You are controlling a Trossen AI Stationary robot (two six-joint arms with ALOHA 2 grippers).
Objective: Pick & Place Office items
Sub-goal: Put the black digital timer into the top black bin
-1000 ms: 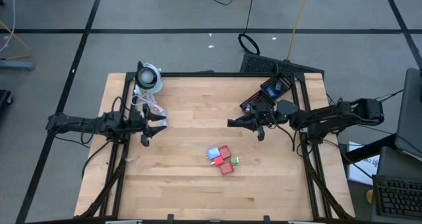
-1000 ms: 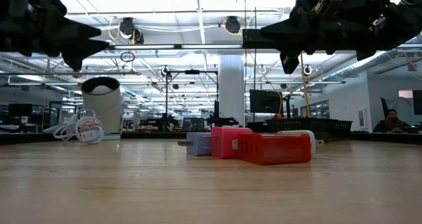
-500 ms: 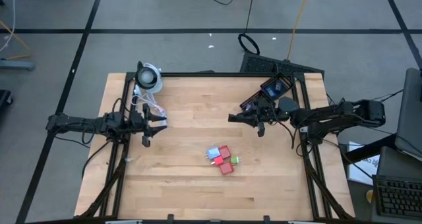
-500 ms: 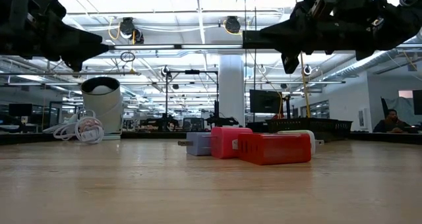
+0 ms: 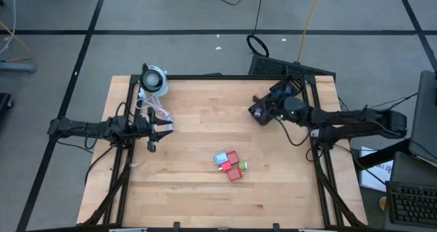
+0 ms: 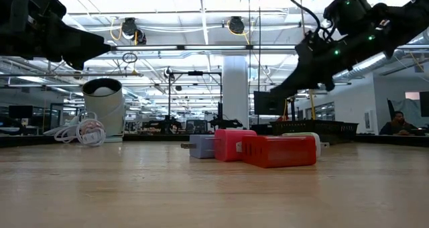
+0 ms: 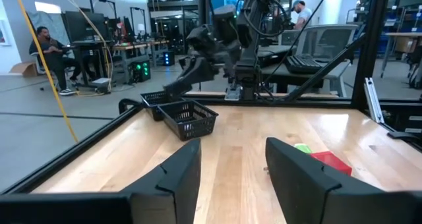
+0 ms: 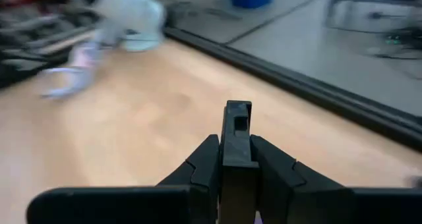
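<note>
Mid-table blocks, right pincer apart

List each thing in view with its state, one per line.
left gripper, jaws open, empty, above the table.
right gripper, jaws shut on black block.
black block, held off the table.
block pile, resting together mid-table.
basket, upright at the table's corner.
cable, coiled.

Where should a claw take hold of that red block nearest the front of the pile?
Probably from straight above, pinching the red block across its narrow sides. It lies flat at the cluster's near end, with bare table in front; the green block sits close behind.
</note>
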